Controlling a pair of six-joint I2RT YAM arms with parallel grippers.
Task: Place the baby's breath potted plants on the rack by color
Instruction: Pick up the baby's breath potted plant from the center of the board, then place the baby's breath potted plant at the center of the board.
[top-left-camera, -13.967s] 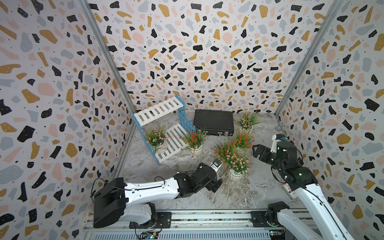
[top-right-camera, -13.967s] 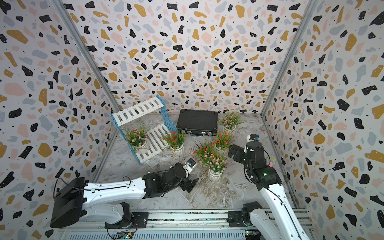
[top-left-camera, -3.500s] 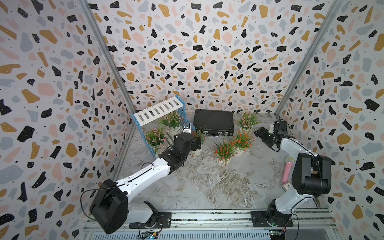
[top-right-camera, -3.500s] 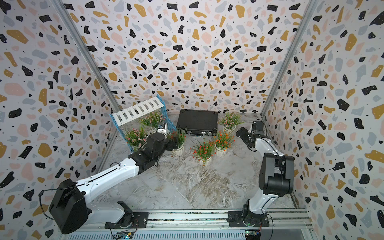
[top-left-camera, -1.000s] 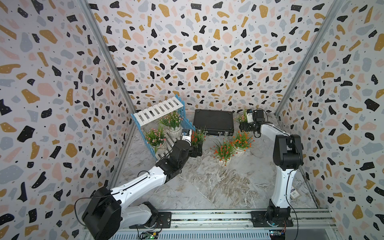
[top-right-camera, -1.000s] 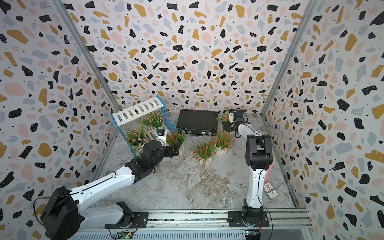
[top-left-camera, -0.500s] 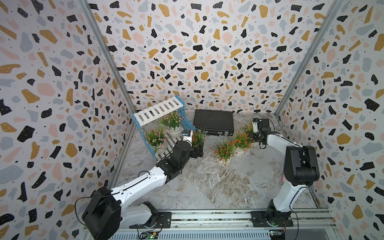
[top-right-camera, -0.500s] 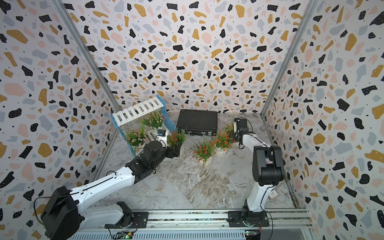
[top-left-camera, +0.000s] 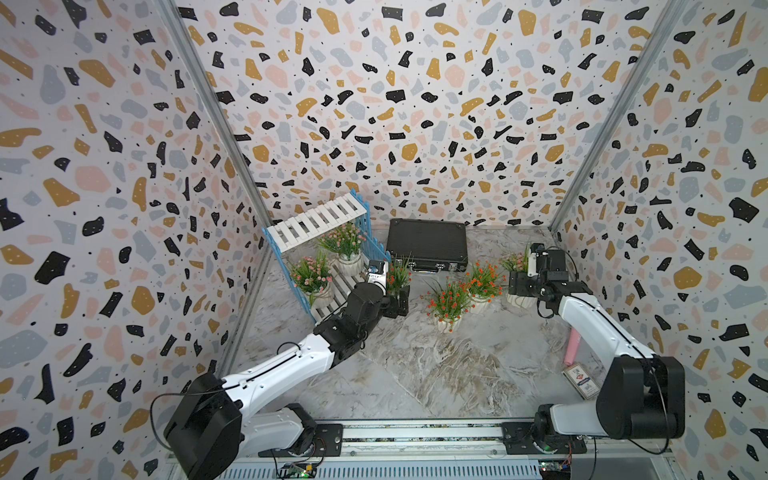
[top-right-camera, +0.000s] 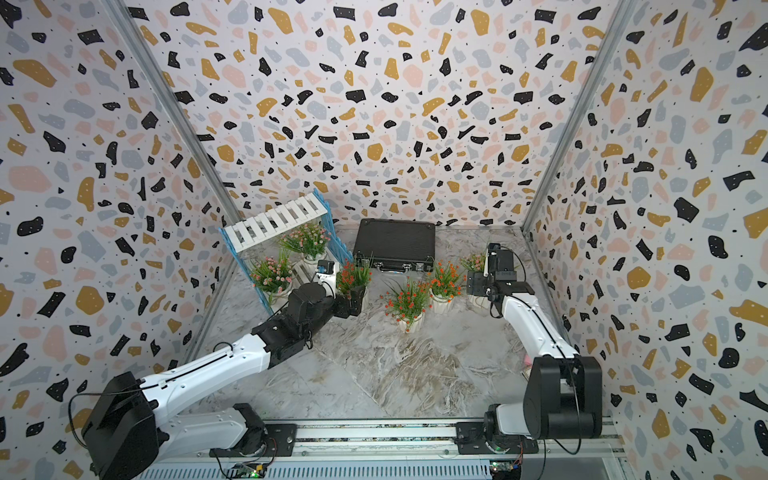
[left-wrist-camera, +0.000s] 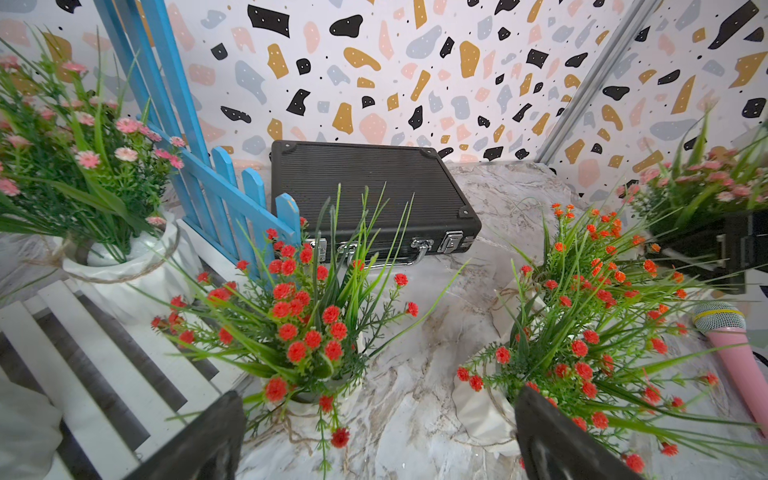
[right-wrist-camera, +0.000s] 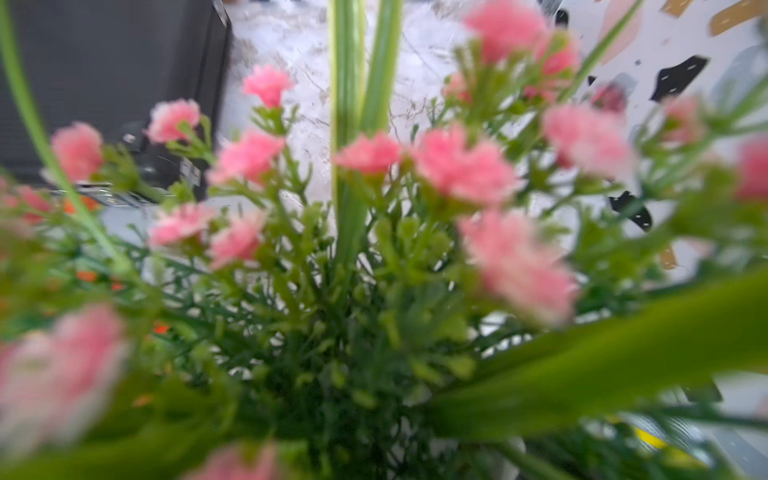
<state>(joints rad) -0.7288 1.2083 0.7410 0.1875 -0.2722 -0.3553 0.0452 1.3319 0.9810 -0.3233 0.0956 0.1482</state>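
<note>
The rack (top-left-camera: 318, 219) stands at the back left with two pink baby's breath potted plants (top-left-camera: 345, 245) (top-left-camera: 311, 274) on its lower board. My left gripper (left-wrist-camera: 376, 432) is open just short of an orange-red plant (left-wrist-camera: 299, 316) beside the rack's blue panel; nothing is between its fingers (left-wrist-camera: 208, 436). Two more orange-red plants (top-left-camera: 446, 301) (top-left-camera: 484, 282) stand mid-floor. At the right, my right gripper (top-left-camera: 521, 286) is shut on the pot of a third pink plant (top-left-camera: 515, 262). That plant's blossoms (right-wrist-camera: 461, 170) fill the right wrist view and hide the jaws.
A black briefcase (top-left-camera: 426, 245) lies against the back wall, between the rack and the right arm. A pink microphone (top-left-camera: 573, 347) and a small card box (top-left-camera: 582, 380) lie by the right wall. Patterned walls close in on three sides.
My right gripper has come forward and to the right from beside the briefcase, and the pink plant has moved with it. The left arm has moved up and towards the rack.
</note>
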